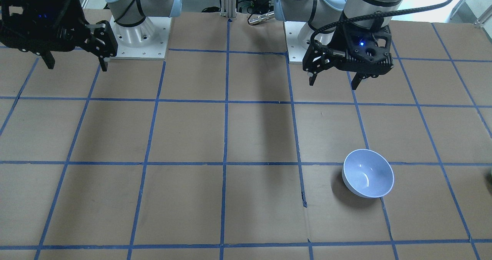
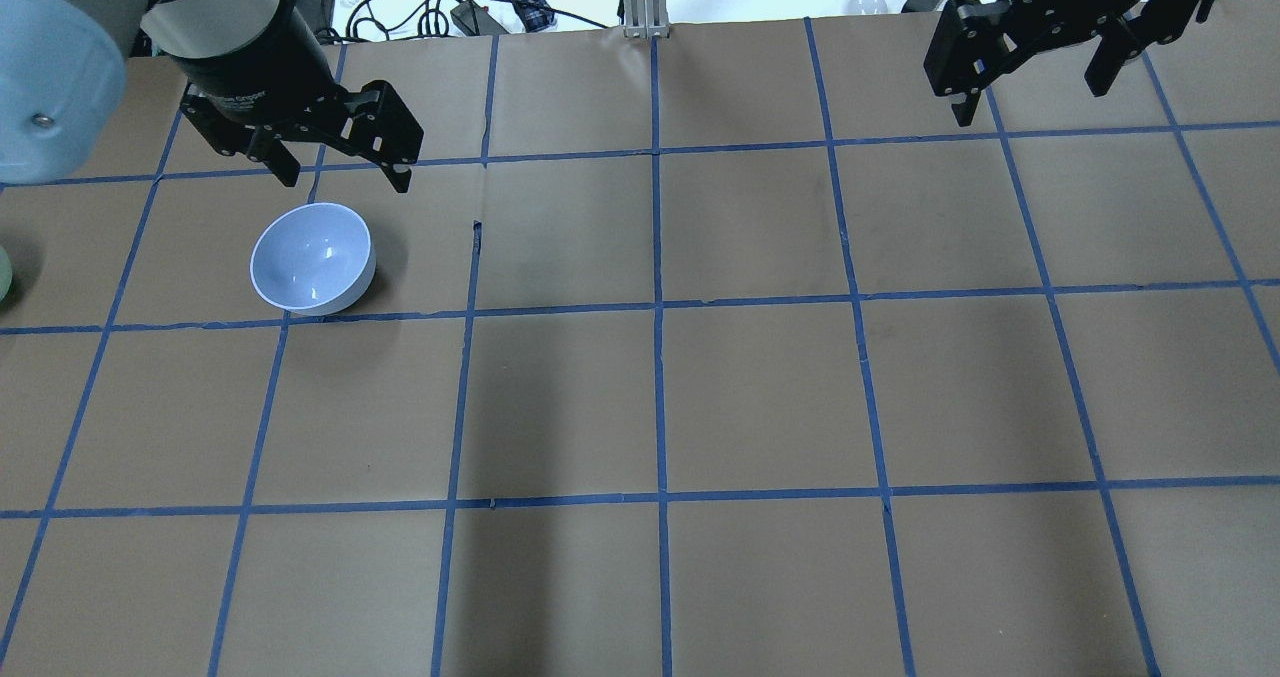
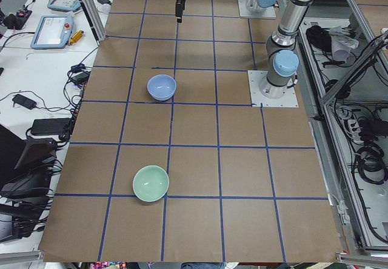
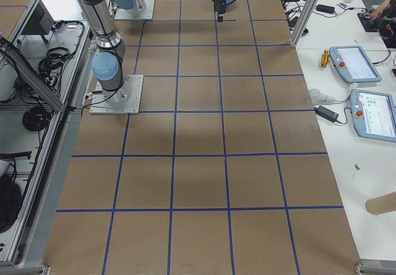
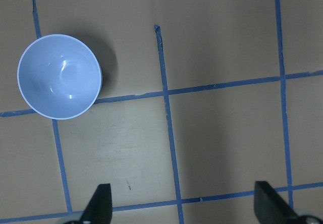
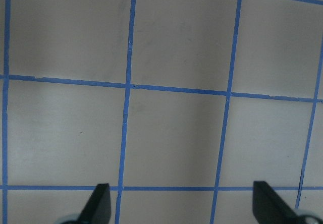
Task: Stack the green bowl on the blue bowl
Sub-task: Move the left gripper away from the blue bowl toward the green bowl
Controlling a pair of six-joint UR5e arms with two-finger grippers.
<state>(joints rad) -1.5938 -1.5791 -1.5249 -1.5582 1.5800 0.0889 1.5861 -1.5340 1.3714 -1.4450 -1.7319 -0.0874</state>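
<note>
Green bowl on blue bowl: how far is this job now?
Nothing is done yet. The green bowl sits alone on the table, apart from the blue bowl. In hand: nothing; the left gripper and right gripper are open and empty. Remaining: grasp the green bowl and set it into the blue bowl.

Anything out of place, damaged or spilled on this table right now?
Only a small flaw: the blue tape line beside the blue bowl is broken and offset. Both it and the green bowl sit upright and apart; nothing spilled.
</note>
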